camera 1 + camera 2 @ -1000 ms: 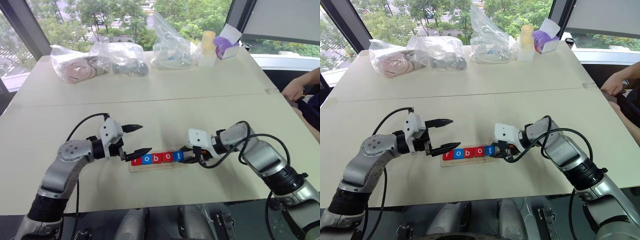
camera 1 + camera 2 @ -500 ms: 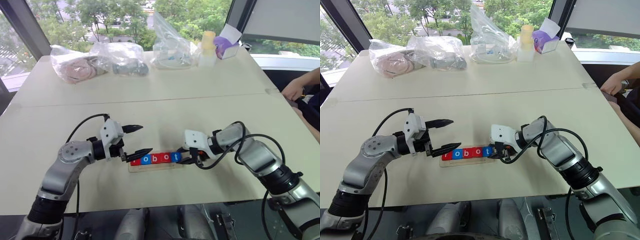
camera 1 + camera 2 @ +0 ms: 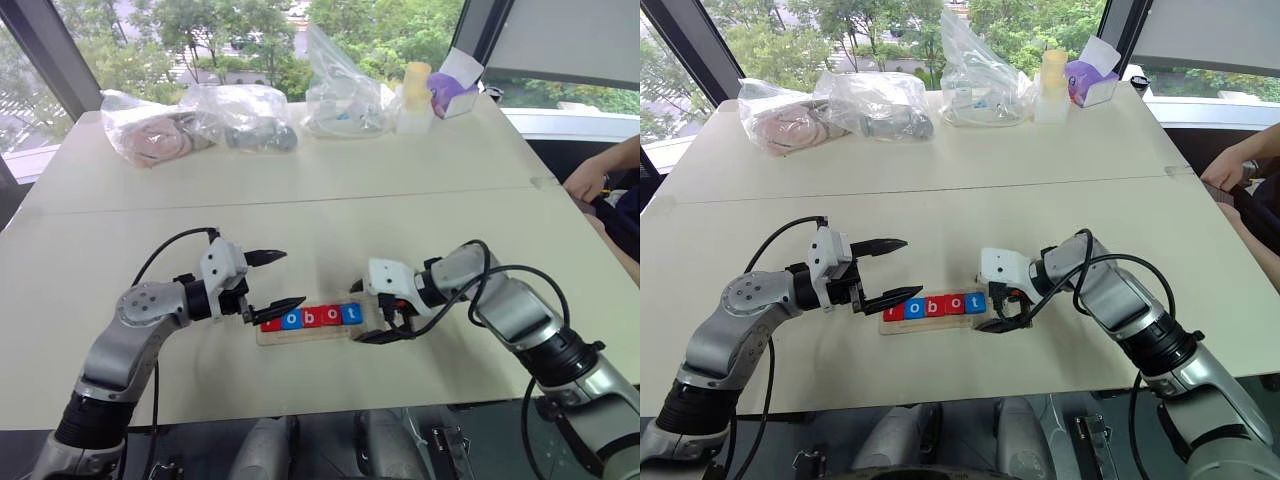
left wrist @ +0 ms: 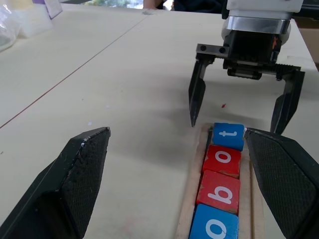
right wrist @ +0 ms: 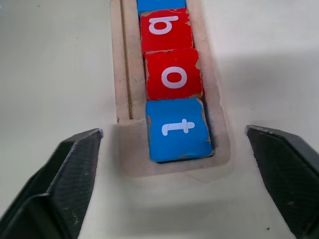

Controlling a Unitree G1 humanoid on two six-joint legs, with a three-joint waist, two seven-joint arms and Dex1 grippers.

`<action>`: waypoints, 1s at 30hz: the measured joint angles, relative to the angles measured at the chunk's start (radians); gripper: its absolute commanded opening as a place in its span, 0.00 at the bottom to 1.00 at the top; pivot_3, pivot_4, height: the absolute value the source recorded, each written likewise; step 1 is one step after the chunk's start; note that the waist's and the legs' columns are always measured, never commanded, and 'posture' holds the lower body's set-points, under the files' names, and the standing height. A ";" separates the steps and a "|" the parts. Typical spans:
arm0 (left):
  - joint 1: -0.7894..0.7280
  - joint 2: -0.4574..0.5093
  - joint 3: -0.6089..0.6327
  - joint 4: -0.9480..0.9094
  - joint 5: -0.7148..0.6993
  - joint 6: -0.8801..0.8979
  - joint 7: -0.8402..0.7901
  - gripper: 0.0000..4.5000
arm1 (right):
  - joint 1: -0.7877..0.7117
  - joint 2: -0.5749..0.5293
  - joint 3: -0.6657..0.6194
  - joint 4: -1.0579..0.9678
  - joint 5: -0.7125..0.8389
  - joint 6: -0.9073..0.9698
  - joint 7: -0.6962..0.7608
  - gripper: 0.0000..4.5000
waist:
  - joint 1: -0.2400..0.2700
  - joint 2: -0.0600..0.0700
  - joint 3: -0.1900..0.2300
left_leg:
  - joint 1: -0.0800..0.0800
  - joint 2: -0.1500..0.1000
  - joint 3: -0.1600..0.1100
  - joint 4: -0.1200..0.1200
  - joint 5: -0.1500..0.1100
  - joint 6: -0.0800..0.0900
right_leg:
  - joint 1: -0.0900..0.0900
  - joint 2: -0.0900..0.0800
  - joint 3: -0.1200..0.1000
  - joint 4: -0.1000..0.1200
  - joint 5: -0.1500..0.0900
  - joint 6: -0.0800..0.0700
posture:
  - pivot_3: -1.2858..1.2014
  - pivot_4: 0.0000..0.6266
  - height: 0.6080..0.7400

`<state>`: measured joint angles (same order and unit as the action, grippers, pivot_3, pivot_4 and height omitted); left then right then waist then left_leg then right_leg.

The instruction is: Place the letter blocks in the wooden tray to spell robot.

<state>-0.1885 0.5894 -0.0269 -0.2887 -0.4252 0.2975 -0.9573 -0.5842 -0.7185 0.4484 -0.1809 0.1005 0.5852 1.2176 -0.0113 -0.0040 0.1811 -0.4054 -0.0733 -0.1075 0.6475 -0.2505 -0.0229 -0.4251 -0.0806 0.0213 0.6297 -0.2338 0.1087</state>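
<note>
The wooden tray [image 3: 305, 336] lies at the table's near middle with the letter blocks in a row in its groove. From the right end they are blue t [image 5: 178, 128], red o [image 5: 173, 78], red b [image 5: 164, 29] and blue o [image 3: 292, 319]. The leftmost red block [image 3: 270, 323] is partly hidden behind a finger. My right gripper [image 3: 356, 315] is open, its fingers straddling the tray's right end on either side of the t without touching it. My left gripper [image 3: 294, 277] hangs open just above the tray's left end, holding nothing.
Clear plastic bags [image 3: 200, 120] with items, a yellow-capped bottle [image 3: 415, 95] and a purple tissue box [image 3: 455, 85] stand along the far edge. A person's hand [image 3: 588, 180] rests at the table's right edge. A seam [image 3: 300, 200] crosses the table behind the tray.
My right gripper has gone from shut at the t block to open, and the t now lies free at the tray's right end. The left arm has not moved.
</note>
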 measured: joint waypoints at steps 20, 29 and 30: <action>-0.003 0.000 0.000 -0.001 0.000 0.002 -0.003 1.00 | -0.026 -0.003 -0.065 0.130 -0.020 -0.062 -0.049 0.99 | 0.000 0.000 0.000 | 0.000 0.000 0.000 0.000 0.000 0.000 | 0.000 0.000 0.000 0.000 0.000 0.000 | 0.52 0.24 1.00; -0.005 0.000 0.000 -0.001 0.000 0.003 0.000 1.00 | -0.026 0.029 -0.061 0.137 -0.039 -0.071 -0.061 0.99 | -0.002 0.000 0.000 | 0.000 0.000 0.000 0.000 0.000 0.000 | 0.000 0.000 0.000 0.001 0.000 0.000 | 0.52 0.24 1.00; -0.006 0.000 0.000 -0.001 0.000 0.003 0.000 1.00 | -0.026 0.030 -0.059 0.142 -0.043 -0.073 -0.062 0.99 | -0.001 0.000 0.000 | 0.000 0.000 0.000 0.000 0.000 0.000 | 0.000 0.000 0.000 0.001 0.000 0.000 | 0.52 0.24 1.00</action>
<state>-0.1946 0.5894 -0.0267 -0.2896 -0.4256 0.3001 -0.9573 -0.6103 -0.6882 0.3890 -0.0387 0.0571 0.5121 1.1556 -0.0126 -0.0040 0.1811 -0.4053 -0.0733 -0.1074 0.6473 -0.2503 -0.0231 -0.4255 -0.0803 0.0214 0.6303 -0.2337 0.1086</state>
